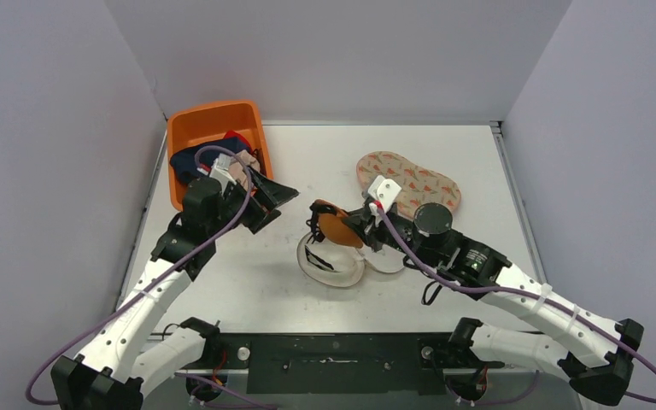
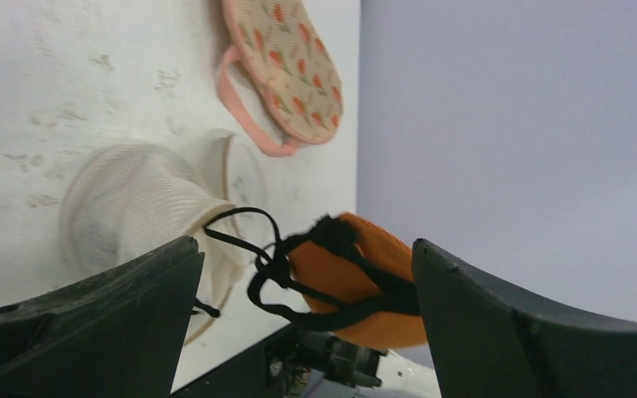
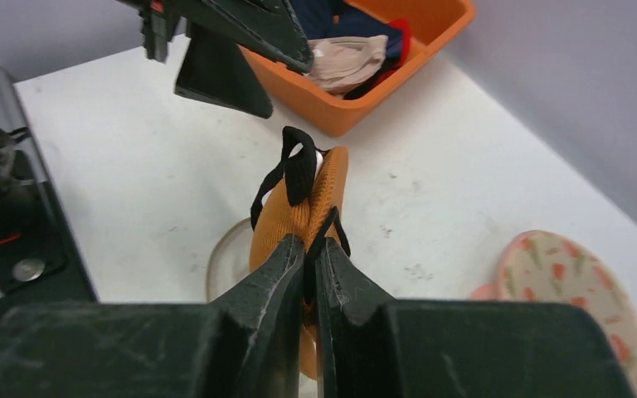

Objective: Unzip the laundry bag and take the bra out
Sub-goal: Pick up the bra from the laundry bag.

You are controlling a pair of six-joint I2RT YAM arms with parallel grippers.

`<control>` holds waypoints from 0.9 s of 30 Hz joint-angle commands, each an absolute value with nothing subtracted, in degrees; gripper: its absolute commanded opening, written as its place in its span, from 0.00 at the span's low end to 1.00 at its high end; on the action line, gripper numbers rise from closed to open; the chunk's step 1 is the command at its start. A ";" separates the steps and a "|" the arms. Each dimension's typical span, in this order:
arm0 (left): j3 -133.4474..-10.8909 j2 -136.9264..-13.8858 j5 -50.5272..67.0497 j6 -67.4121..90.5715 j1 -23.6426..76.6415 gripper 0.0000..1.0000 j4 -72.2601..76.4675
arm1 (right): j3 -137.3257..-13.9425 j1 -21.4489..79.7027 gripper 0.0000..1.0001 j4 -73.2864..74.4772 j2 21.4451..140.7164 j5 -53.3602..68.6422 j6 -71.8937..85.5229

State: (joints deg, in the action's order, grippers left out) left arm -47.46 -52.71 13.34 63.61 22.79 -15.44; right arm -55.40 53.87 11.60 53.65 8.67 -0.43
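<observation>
An orange bra with black straps [image 1: 336, 225] hangs in the air, held by my right gripper [image 1: 360, 226], which is shut on it; it shows in the right wrist view [image 3: 299, 207] and the left wrist view [image 2: 357, 278]. Below it the white mesh laundry bag [image 1: 331, 261] lies open on the table, also in the left wrist view [image 2: 137, 211]. My left gripper [image 1: 275, 203] is open and empty, raised left of the bra, its jaws wide apart facing it.
An orange bin [image 1: 216, 141] with clothes stands at the back left, behind my left arm. A flat patterned fabric item with pink trim [image 1: 410, 184] lies behind the right arm. The table's near edge has a black rail [image 1: 333, 350].
</observation>
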 commanded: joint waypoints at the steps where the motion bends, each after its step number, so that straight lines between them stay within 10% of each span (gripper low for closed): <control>1: -55.24 -54.96 25.21 65.36 22.53 0.96 -15.02 | -56.23 57.30 0.05 7.10 51.28 -4.67 -11.98; 27: -66.55 -58.69 20.97 62.14 36.39 0.96 -30.31 | -55.28 75.42 0.05 3.89 56.97 -27.90 -25.86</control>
